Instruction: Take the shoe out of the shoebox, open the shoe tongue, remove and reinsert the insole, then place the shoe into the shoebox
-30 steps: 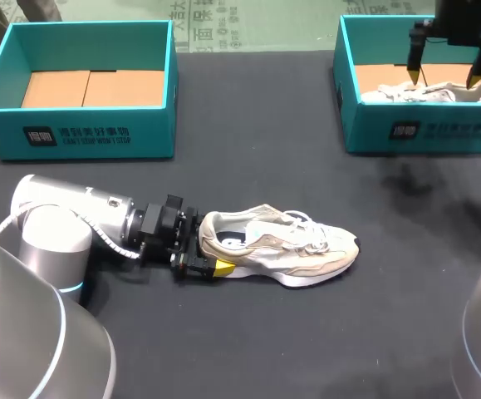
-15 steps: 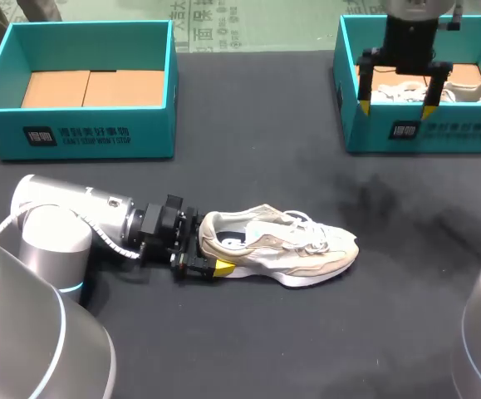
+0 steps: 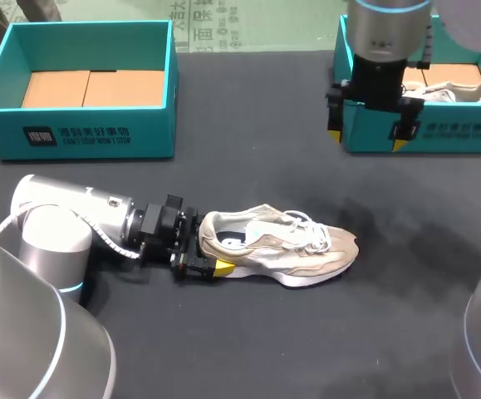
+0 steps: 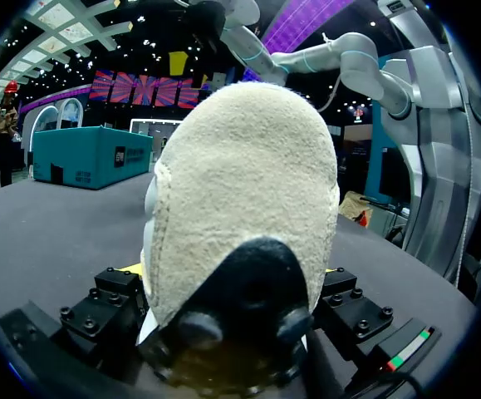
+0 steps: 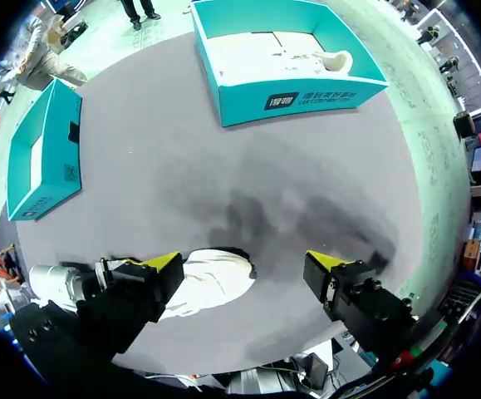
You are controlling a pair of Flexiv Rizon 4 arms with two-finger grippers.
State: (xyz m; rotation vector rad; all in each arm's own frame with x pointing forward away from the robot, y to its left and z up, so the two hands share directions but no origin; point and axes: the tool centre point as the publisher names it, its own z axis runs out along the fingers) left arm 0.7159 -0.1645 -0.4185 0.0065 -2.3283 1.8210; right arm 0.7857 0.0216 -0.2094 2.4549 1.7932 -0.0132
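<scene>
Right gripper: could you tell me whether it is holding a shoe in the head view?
No, the right gripper hangs open with nothing between its fingers.

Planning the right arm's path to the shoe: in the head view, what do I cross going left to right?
Left shoebox → left gripper → shoe → right gripper → right shoebox.

A black table spreads across the scene, its cloth mottled with faintly darker patches near the middle right. At its far right corner stands a teal box with a cardboard floor. A second pale shoe lies on its side inside that box.
</scene>
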